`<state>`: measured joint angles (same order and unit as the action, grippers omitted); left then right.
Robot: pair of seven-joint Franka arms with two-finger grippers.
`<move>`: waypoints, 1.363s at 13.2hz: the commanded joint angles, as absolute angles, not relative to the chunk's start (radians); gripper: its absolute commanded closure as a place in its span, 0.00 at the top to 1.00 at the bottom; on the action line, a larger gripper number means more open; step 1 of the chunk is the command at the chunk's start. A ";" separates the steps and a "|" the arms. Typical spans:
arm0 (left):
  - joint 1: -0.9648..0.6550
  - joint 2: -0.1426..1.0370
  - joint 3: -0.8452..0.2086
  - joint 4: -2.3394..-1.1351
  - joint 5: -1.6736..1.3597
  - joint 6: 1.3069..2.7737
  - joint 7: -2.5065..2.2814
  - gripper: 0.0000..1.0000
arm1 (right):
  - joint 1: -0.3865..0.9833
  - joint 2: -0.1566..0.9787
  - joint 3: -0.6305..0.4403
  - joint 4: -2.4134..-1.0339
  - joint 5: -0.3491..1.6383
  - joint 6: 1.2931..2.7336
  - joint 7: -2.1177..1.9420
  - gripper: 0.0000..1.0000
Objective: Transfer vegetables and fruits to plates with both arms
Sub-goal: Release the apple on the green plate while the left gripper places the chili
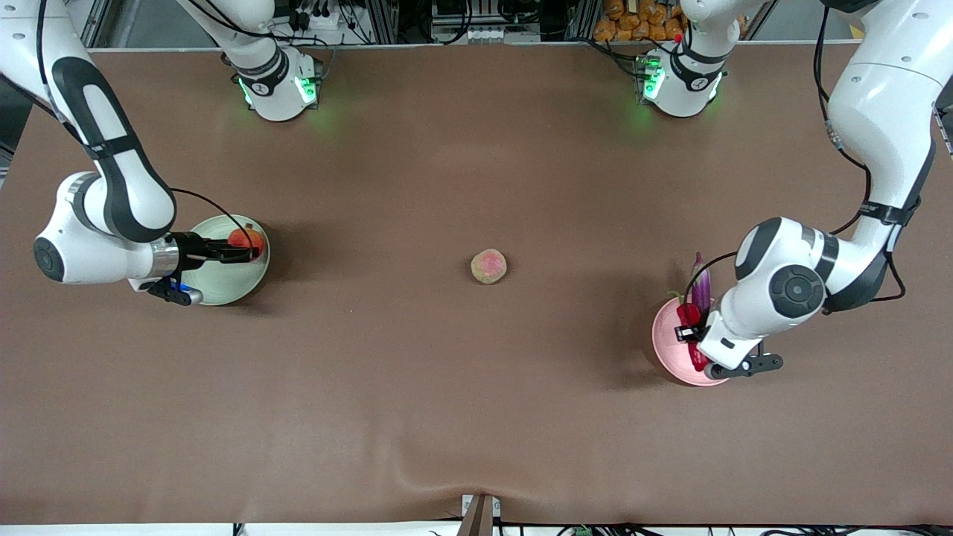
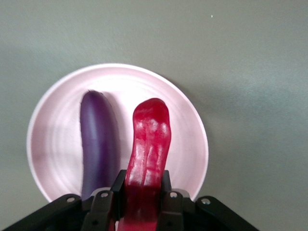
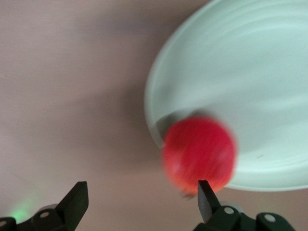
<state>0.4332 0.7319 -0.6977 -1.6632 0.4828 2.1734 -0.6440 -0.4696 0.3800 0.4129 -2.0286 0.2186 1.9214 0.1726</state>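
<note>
Brown tabletop [image 1: 417, 387], wide and mostly bare, with both arms working at its two ends. Pale green plate [image 1: 223, 286] sits toward the right arm's end; pale pink plate [image 1: 670, 350] toward the left arm's end. Right gripper [image 1: 249, 251] hangs over the green plate, fingers spread wide with nothing between them; the red pomegranate-like fruit [image 3: 199, 154] lies at the plate's rim just off the fingertips, smeared in the right wrist view, so whether it has settled I cannot tell. Judged: release step on this side is under way or just done. Left gripper [image 1: 689, 324] is over the pink plate, fingers pressed on the red chili pepper [image 2: 149, 144], which points out over the plate beside the purple eggplant [image 2: 98, 144]; the eggplant already lies on the pink plate, one end reaching out past the rim in the front view. Whether the chili touches the plate surface cannot be told. Peach-like fruit [image 1: 488, 266] sits alone mid-tabletop, well apart from both plates, untouched. Judged: three of four items at plates, one left. Next calls for the left fingers to let the chili go onto the pink plate, then lift clear without dragging the eggplant; the right arm should rise off the green plate and go for the peach-like fruit, taking it across its roundest part, since it may roll.
</note>
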 commanded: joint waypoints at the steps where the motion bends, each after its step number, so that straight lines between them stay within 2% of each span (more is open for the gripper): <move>1: 0.433 0.738 -0.683 -1.649 0.349 2.207 -0.657 0.50 | -0.361 0.364 0.471 -1.965 0.251 1.901 0.470 1.00; 2: 0.433 0.736 -0.681 -1.652 0.347 2.207 -0.664 0.92 | -0.312 0.367 0.479 -1.936 0.279 1.910 0.570 1.00; 3: 0.436 0.729 -0.681 -1.655 0.348 2.206 -0.664 1.00 | -0.245 0.370 0.479 -1.910 0.343 1.937 0.656 1.00; 6: 0.439 0.629 -0.684 -1.646 0.351 2.145 -0.654 1.00 | -0.083 0.403 0.477 -1.904 0.439 2.156 0.886 1.00; 8: 0.439 0.543 -0.686 -1.609 0.351 2.044 -0.640 1.00 | 0.047 0.463 0.476 -1.888 0.439 2.355 1.076 1.00; 10: 0.440 0.477 -0.686 -1.557 0.350 1.953 -0.630 1.00 | 0.185 0.559 0.459 -1.814 0.424 2.537 1.268 1.00; 12: 0.442 0.428 -0.689 -1.507 0.338 1.861 -0.597 1.00 | 0.334 0.633 0.353 -1.708 0.379 2.554 1.391 1.00; 14: 0.443 0.397 -0.693 -1.438 0.290 1.771 -0.554 1.00 | 0.527 0.698 0.193 -1.616 0.356 2.550 1.480 1.00; 16: 0.466 0.359 -0.696 -1.399 0.201 1.686 -0.551 1.00 | 0.679 0.732 0.048 -1.605 0.350 2.549 1.497 1.00; 18: 0.466 0.301 -0.698 -1.384 0.193 1.611 -0.532 1.00 | 0.703 0.753 0.031 -1.603 0.350 2.553 1.500 1.00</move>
